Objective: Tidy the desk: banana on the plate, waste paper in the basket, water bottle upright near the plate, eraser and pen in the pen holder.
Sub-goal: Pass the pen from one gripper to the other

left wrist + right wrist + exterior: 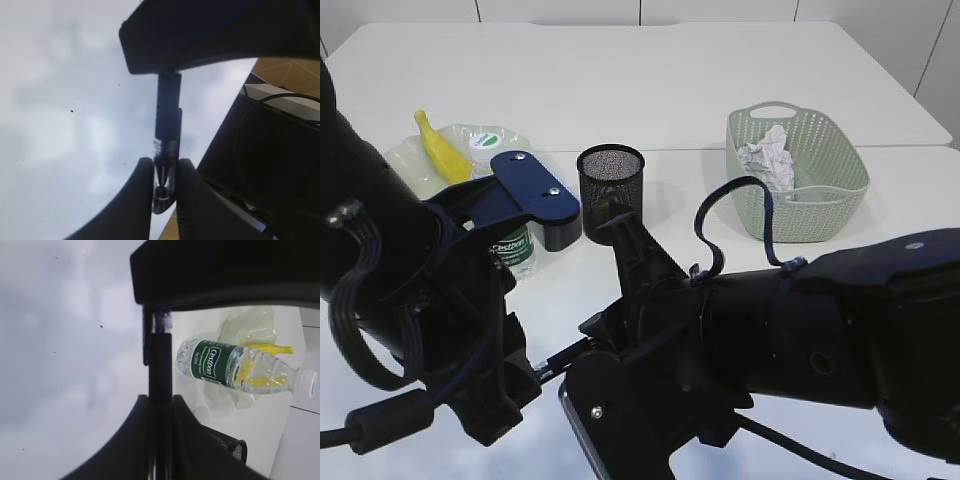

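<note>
Counter [620, 90]: white, I see it filling the frame.
Pen [166, 150]: pinched at both ends between my two end effectors.
Left end effector [165, 175]: narrow, gripping pen's clear tip end.
Right end effector [160, 410]: narrow, clamping pen's dark barrel.
Banana [440, 148]: on plate [405, 160], upper left.
Bottle [505, 200]: upright beside plate.
Pen holder [611, 185]: centre.
Paper [770, 158]: inside basket [820, 190], upper right.

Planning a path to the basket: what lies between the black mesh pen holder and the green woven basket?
In the exterior view, only bare white table lies between the black mesh pen holder and the green woven basket; lower down, a dark cable loops from the right arm.
</note>
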`<action>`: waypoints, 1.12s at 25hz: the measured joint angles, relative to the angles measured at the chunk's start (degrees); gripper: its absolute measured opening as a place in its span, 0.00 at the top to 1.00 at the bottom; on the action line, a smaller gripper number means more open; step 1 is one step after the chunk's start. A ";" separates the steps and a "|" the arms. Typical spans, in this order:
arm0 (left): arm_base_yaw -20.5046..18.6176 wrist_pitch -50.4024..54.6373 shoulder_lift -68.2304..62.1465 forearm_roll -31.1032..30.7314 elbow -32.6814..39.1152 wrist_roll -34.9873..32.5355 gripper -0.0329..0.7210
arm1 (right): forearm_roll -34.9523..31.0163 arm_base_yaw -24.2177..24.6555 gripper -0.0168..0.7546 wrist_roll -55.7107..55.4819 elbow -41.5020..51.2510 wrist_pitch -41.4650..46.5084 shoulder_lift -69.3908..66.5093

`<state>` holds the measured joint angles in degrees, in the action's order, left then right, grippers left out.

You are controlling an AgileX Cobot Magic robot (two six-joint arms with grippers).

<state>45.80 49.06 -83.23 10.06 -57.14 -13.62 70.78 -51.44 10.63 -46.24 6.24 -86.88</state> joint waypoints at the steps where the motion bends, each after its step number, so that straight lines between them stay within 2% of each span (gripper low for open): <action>1: 0.00 0.00 0.00 0.00 0.00 0.00 0.88 | 0.00 0.00 0.91 0.00 0.00 0.00 0.00; 9: 0.00 0.00 0.00 0.00 0.00 0.00 0.86 | 0.34 0.00 0.92 0.10 0.00 0.00 0.00; 12: 0.00 0.00 0.00 0.00 0.00 0.00 0.76 | 0.34 0.00 0.92 0.10 0.00 0.00 0.00; 16: 0.00 0.00 0.00 0.00 0.00 0.00 0.51 | 0.34 0.00 0.92 -0.01 0.00 0.00 0.00; 18: 0.00 0.00 0.00 0.00 0.00 0.00 0.42 | 0.34 0.00 0.92 -0.01 0.00 0.00 0.00; 21: 0.00 -0.09 0.00 0.00 0.00 0.00 0.37 | 0.34 0.00 0.92 -0.01 0.00 -0.11 0.00; 28: 0.00 -3.18 0.00 0.00 0.00 1.79 0.35 | 0.34 0.00 0.92 -0.13 0.00 1.04 0.00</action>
<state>45.80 45.88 -83.23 10.06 -57.14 -11.83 71.12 -51.44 10.50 -46.24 7.28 -86.88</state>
